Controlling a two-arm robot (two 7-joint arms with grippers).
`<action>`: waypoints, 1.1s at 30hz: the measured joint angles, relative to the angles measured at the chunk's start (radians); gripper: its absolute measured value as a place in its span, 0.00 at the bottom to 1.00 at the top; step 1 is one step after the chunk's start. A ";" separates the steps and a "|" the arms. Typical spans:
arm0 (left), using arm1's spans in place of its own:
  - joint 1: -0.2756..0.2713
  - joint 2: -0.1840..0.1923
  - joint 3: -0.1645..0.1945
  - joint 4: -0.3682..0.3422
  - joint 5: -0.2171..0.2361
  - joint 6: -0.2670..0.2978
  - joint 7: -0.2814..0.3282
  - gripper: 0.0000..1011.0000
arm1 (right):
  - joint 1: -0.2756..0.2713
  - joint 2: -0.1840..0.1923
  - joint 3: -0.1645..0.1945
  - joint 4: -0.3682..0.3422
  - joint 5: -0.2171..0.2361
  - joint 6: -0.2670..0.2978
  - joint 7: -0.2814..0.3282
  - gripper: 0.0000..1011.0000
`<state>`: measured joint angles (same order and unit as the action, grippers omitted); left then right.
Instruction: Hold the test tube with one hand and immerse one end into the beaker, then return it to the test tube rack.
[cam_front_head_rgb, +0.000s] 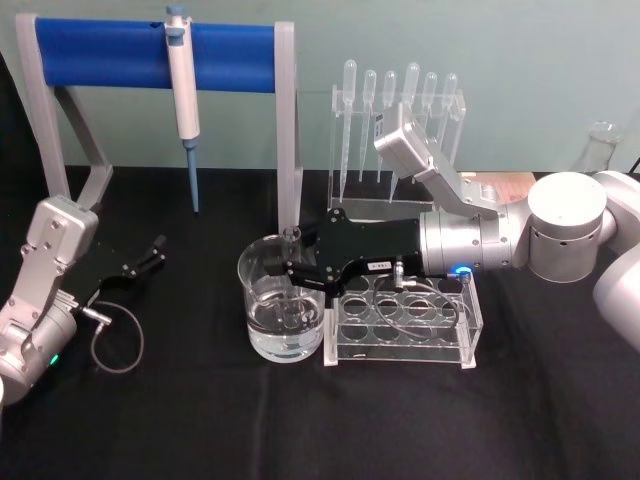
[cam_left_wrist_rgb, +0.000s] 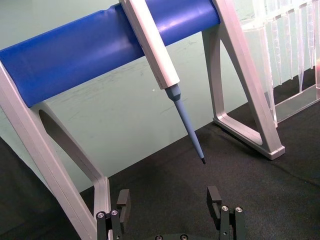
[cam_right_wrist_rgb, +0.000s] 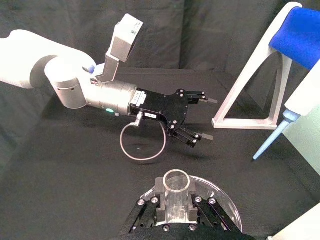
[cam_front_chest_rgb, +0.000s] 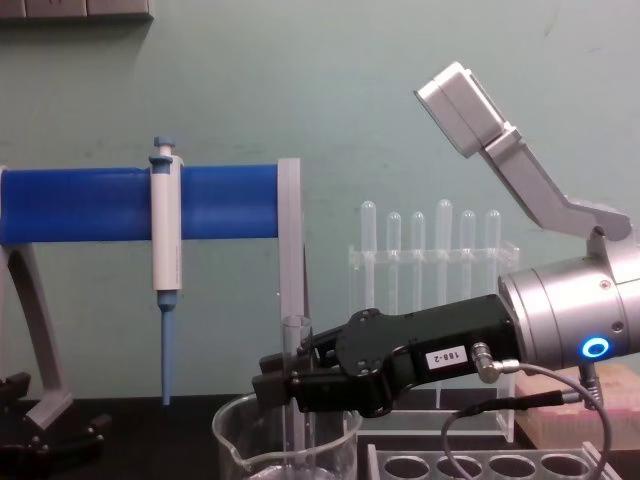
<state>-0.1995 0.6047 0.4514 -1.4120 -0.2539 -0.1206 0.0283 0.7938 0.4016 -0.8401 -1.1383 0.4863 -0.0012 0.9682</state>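
- One test tube (cam_front_chest_rgb: 293, 335) is the handled item: thin clear glass, judged light, rigid, smooth enough to slip, and liable to crack under excess squeeze or a knock against other glass.
- Recommended hold: on the upper part of the tube, a little below the flared rim. This leaves the long lower part free for dipping, and the rim acts as a stop if the glass slides.
- Present hold matches this. The right gripper (cam_front_chest_rgb: 275, 385) is closed on the tube near its top, one finger on each side, with the rim standing just above the fingers. In the right wrist view the open mouth of the tube (cam_right_wrist_rgb: 176, 182) sits squarely between the pads.
- Tube position: upright, its lower part down inside the beaker (cam_front_head_rgb: 246, 285), past the rolled rim. The beaker holds clear liquid; whether the rounded end reaches it cannot be confirmed.
- The test tube rack (cam_front_head_rgb: 400, 345) stands just beside the beaker, under the right wrist, so the return move is judged short. Keep the tube vertical and lower it slowly into a hole.
- The left gripper (cam_front_head_rgb: 150, 255) hangs well to the left, jaws wide apart, holding nothing.
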 joint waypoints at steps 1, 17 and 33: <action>0.000 0.000 0.000 0.000 0.000 0.000 0.000 0.99 | 0.000 0.000 0.000 0.000 0.000 0.000 0.000 0.22; 0.000 0.000 0.000 0.000 0.000 0.000 0.000 0.99 | 0.000 0.000 0.000 0.000 0.000 0.000 0.000 0.22; 0.000 0.000 0.000 0.000 0.000 0.000 0.000 0.99 | 0.000 0.000 0.000 0.000 0.000 0.000 0.000 0.22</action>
<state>-0.1995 0.6047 0.4514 -1.4120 -0.2539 -0.1205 0.0283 0.7938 0.4016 -0.8400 -1.1383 0.4863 -0.0012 0.9683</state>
